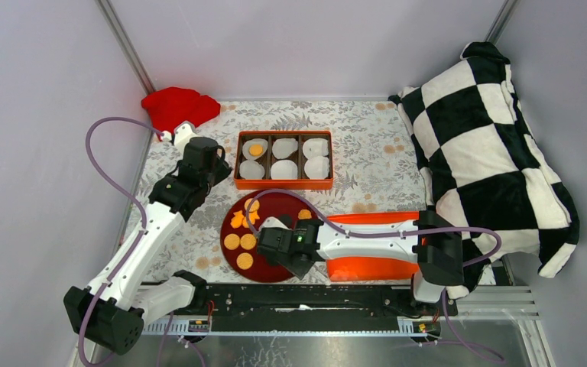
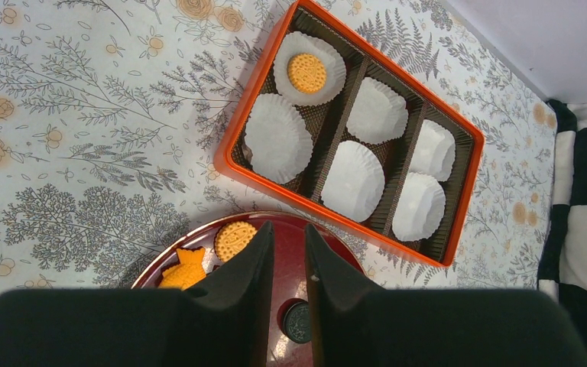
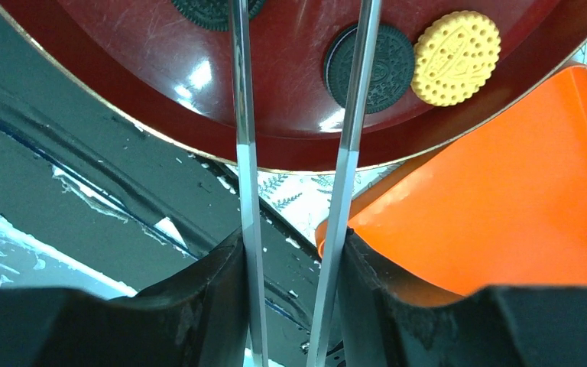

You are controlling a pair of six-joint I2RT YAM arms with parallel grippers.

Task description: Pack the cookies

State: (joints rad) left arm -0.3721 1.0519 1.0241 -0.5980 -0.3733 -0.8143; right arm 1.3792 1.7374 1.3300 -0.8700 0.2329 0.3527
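Tan round cookies [image 1: 231, 241] and orange fish-shaped ones [image 1: 238, 220] lie on a dark red plate [image 1: 275, 200]. In the right wrist view a black cookie [image 3: 371, 67] and a tan one [image 3: 456, 57] show on the plate [image 3: 290, 115]. One tan cookie [image 2: 306, 73] sits in a white paper cup in the orange box [image 2: 229, 145]; it also shows in the top view [image 1: 256, 149]. My right gripper [image 3: 290, 245] is shut on metal tongs [image 3: 243, 153], whose arms reach over the plate's near part beside the black cookie. My left gripper [image 2: 289, 233] is slightly open and empty, held high over the table, just left of the orange box.
The box [image 1: 283, 183] holds several white paper cups. An orange lid [image 1: 367, 267] lies under my right arm, right of the plate. A red cloth [image 1: 177, 105] lies at the back left. A checkered pillow [image 1: 489, 160] fills the right side. A black rail [image 1: 313, 298] runs along the near edge.
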